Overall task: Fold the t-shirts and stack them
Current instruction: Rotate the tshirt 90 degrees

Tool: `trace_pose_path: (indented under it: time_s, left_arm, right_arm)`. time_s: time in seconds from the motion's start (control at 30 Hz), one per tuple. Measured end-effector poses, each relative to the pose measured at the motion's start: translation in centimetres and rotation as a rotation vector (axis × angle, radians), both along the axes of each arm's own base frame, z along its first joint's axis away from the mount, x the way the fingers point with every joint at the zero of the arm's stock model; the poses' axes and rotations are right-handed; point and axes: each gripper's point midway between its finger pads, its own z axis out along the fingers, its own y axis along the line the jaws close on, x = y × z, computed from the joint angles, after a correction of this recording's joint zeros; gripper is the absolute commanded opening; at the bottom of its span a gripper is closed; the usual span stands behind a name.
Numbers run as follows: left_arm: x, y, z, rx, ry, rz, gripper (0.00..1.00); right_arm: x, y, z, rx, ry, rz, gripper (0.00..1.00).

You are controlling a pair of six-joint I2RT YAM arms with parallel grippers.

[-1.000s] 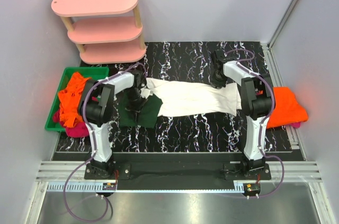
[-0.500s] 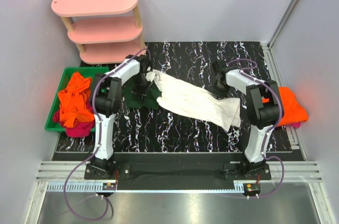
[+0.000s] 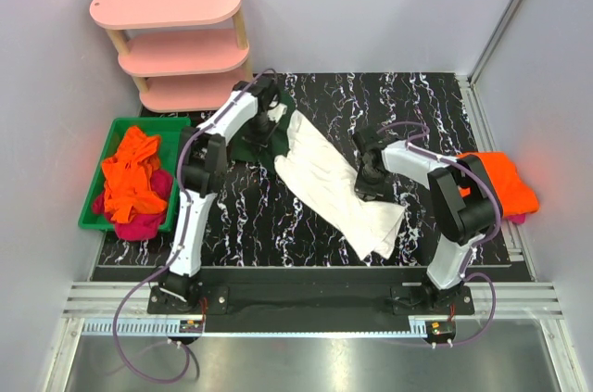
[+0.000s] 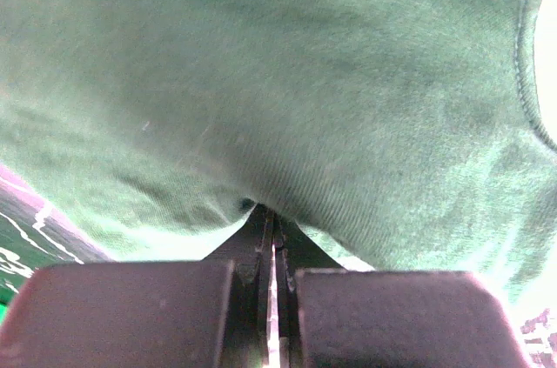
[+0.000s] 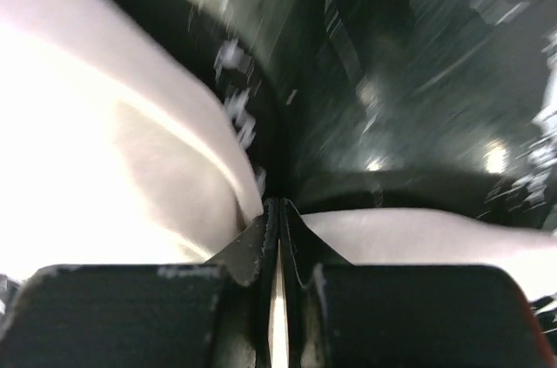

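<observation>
white t-shirt [image 3: 329, 179] now diagonal; right fingers [image 5: 130, 316], blurred, seemingly on it

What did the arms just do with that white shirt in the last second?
Both tools kept their grip on the shirt. The left tool carried the green sleeve away toward the shelf; the right tool drew the white end nearer, so the shirt swung from crosswise to slanted. The bin, shelf and orange shirt did not move.
</observation>
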Motion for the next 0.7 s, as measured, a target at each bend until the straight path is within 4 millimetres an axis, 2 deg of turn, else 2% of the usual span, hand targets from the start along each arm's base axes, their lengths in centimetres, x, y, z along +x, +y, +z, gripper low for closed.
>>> trace_pose_path:
  time_s: [0.13, 0.27, 0.5, 0.7]
  left_arm:
    - [1.1, -1.1, 0.6, 0.007, -0.043, -0.032, 0.02]
    - [2.3, -3.0, 1.8, -0.012, -0.101, -0.070, 0.03]
    - [3.0, -6.3, 3.4, -0.042, -0.169, -0.150, 0.05]
    - [2.6, -8.4, 3.4, -0.051, -0.185, -0.202, 0.04]
  right_arm:
    - [-2.0, 1.4, 0.0, 0.058, 0.028, 0.028, 0.07]
    - [-4.0, 3.2, -0.1, 0.101, 0.058, 0.070, 0.07]
    - [-7.0, 7.0, -0.1, 0.174, 0.095, 0.179, 0.07]
    - [-8.0, 9.3, -0.1, 0.220, 0.135, 0.236, 0.07]
